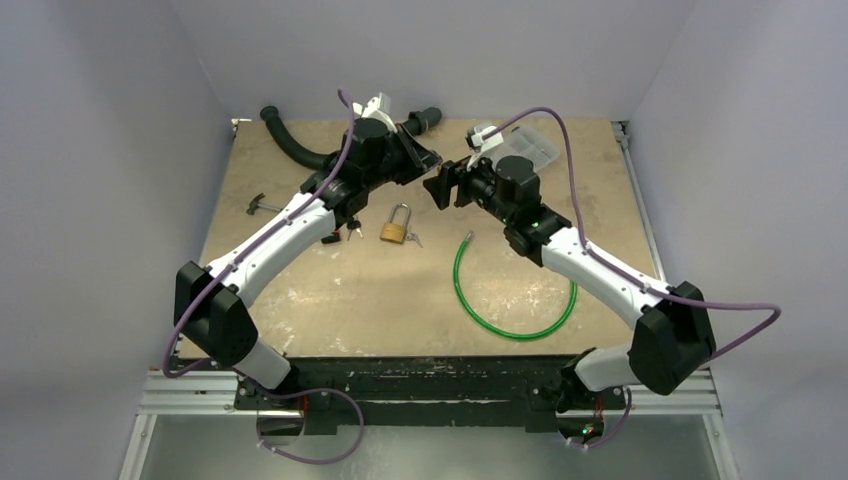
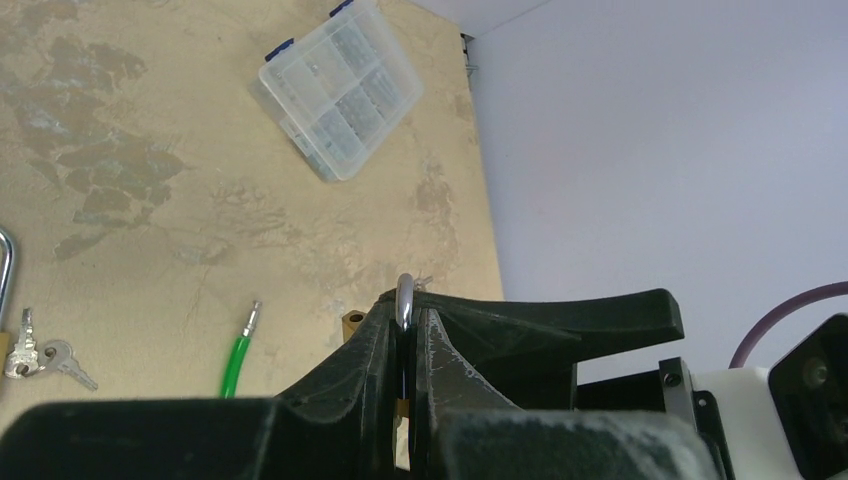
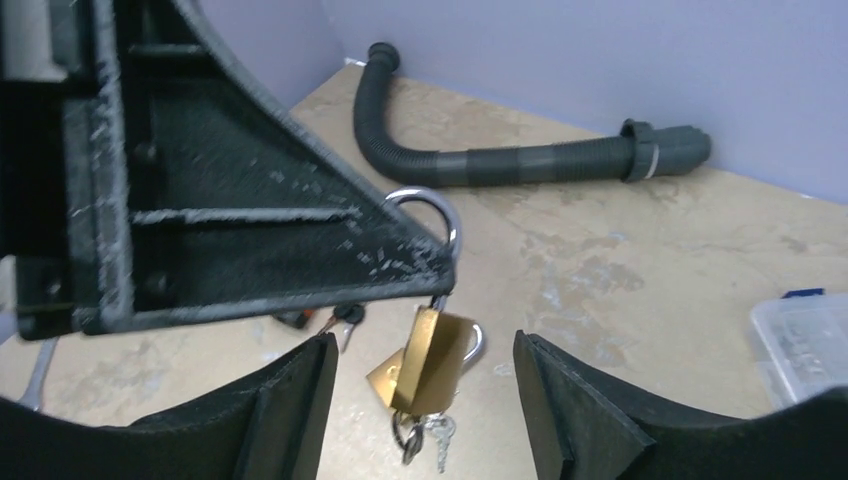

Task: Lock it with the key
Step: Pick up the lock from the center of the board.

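Note:
My left gripper [image 2: 405, 312] is shut on the silver shackle [image 2: 405, 298] of a brass padlock [image 3: 432, 352] and holds it in the air. The padlock's body hangs tilted, with a bunch of keys [image 3: 425, 438] dangling under it. My right gripper [image 3: 418, 400] is open, and the hanging padlock sits between its two fingers without touching them. In the top view the two grippers meet near the back middle, left [image 1: 425, 158] and right [image 1: 440, 187]. A second brass padlock [image 1: 396, 230] with keys [image 2: 40, 355] lies flat on the table.
A black corrugated hose [image 1: 300, 150] lies along the back left. A clear compartment box [image 1: 530, 148] stands at the back right. A green cable loop [image 1: 515, 300] lies at the front right. A small metal tool [image 1: 262, 205] lies at the left, and a dark key fob [image 1: 335, 237] lies next to the lying padlock.

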### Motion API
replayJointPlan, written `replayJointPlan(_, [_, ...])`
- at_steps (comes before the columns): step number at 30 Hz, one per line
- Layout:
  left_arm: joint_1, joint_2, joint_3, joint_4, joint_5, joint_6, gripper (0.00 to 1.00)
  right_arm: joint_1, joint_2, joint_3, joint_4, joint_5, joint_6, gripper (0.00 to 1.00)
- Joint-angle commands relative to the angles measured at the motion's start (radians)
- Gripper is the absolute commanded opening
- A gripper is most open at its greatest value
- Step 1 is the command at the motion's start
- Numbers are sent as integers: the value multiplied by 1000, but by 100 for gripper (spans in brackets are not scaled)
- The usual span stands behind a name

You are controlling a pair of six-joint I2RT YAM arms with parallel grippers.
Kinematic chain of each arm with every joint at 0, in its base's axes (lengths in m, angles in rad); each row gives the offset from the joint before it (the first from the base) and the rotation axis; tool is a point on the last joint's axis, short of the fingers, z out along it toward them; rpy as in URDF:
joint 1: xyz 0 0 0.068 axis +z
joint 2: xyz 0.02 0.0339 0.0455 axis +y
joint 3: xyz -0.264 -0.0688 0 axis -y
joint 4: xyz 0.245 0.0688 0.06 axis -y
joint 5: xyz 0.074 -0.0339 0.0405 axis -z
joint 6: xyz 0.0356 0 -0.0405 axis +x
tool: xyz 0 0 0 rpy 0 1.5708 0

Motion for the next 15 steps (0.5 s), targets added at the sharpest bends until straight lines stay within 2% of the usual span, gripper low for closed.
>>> replayJointPlan(1, [-6, -54, -7, 55, 0, -29, 0, 6, 9, 66, 23, 92, -15, 70])
replayJointPlan(4, [-6, -62, -13, 60, -1, -29, 0, 6, 22, 71, 17, 106, -21, 65])
replayJointPlan(9, [-6, -72, -24, 75, 3, -32, 0, 8, 33, 60, 8, 103, -32, 48])
replayJointPlan(12, [-6, -76, -29, 83, 10, -31, 0, 8, 34, 51, 7, 99, -29, 35])
replayJointPlan(15, [-6, -79, -36, 90, 17, -31, 0, 7, 29, 51, 8, 73, -22, 13])
